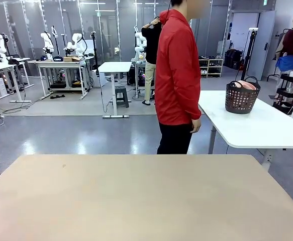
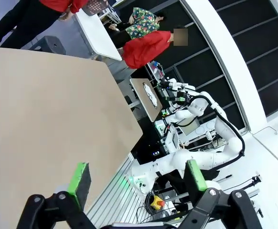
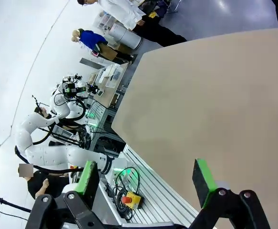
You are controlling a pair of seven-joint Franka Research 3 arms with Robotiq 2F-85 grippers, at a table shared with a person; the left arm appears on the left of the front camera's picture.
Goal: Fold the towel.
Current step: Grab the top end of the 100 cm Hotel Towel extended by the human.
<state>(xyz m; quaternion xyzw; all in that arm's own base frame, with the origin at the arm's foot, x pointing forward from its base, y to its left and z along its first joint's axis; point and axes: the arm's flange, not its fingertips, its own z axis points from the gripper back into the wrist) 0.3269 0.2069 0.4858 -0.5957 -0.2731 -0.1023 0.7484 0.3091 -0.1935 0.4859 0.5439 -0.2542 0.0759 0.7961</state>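
Left wrist view: left end effector (image 2: 137, 177) is seen with jaws spread wide, nothing between the green pads, hung at the edge of the beige counter (image 2: 43, 109). Step in hand? /eng1

Pre-fold, it is judged. Front view, left to right: the person (image 1: 177, 75) in red is stood at the far side, turned toward the white counter (image 1: 257, 128). The dark basket (image 1: 240, 103) is set on it, with the towel (image 1: 244, 84) bundled inside, pink showing above the rim. Well apart from the beige counter. /eng2

Right side? /eng1

Right wrist view: right end effector (image 3: 146, 177) is likewise spread wide, nothing gripped, at the same counter's edge. /eng2

Next move? /eng1

Towel probably has to be brought over and laid flat by the person first; nothing is within reach to be grasped. Two hem corners would then need pinching, one per end effector, and carrying across together so the edges meet. /eng2
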